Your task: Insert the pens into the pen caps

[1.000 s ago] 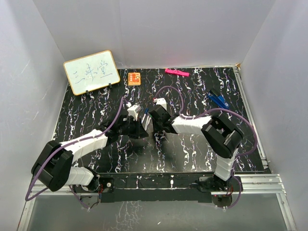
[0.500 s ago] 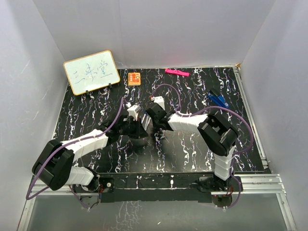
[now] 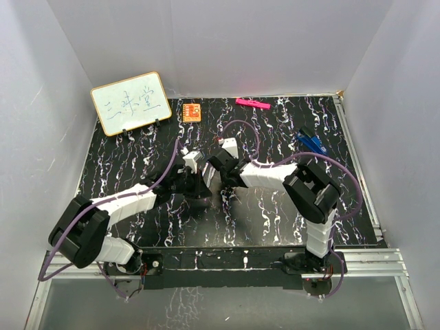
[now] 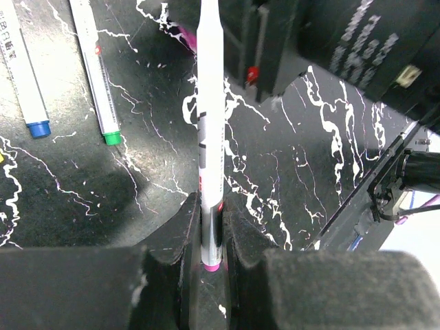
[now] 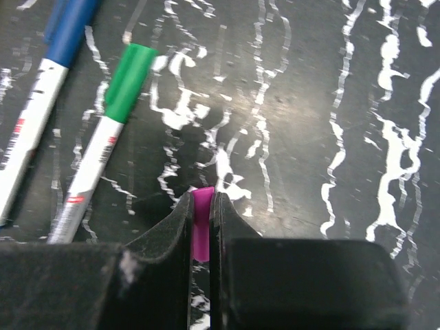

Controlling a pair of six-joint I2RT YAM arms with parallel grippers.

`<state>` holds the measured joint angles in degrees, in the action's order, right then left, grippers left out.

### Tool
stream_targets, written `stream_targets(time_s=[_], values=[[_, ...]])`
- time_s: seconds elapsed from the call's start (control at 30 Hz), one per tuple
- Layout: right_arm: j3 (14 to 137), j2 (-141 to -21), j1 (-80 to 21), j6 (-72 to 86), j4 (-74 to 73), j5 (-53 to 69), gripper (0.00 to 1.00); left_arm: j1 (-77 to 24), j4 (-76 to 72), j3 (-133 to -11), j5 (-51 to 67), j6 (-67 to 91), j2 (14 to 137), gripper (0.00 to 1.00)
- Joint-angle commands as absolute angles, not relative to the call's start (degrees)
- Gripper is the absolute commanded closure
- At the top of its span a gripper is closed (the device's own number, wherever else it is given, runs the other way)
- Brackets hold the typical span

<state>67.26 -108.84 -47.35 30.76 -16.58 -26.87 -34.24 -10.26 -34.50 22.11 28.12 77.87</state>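
Right wrist shows green cap (image 5: 130,81) fitted on a pen (image 5: 82,182).

A lab test booth. White panels (image 3: 227,48) box in a black marbled table (image 3: 275,213); aluminium framing (image 3: 375,258) edges its near side, and a whiteboard (image 3: 130,103) stands at its far-left corner.

- The top view is lit brightly and evenly; only soft shadows are cast beneath the arms on the table (image 3: 137,144).
- In the left wrist view, the pen (image 4: 210,103) is rendered sharply, while the near fingers (image 4: 175,237) are blurred.
- In the right wrist view, the purple cap (image 5: 201,227) is seen clearly, and the dark foreground is defocused.
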Motion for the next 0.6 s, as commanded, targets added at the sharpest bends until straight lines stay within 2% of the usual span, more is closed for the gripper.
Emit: stream_targets(time_s=[0.0,0.3,0.57], values=[[65.2,-102.4,-44.6,31.2,-17.8,-30.9,1.0,-34.1,-12.0,-36.1,25.2,28.0,78.1,1.0],[53.3,-83.0,-41.3,25.3,4.8,-27.0,1.0,-34.6,-15.2,-37.5,27.9,29.3,78.1,1.0],[42.6,-70.3,-41.2,24.3,24.9,-22.0,1.0,-42.3,-12.0,-43.6,19.9,27.3,77.4,1.0]])
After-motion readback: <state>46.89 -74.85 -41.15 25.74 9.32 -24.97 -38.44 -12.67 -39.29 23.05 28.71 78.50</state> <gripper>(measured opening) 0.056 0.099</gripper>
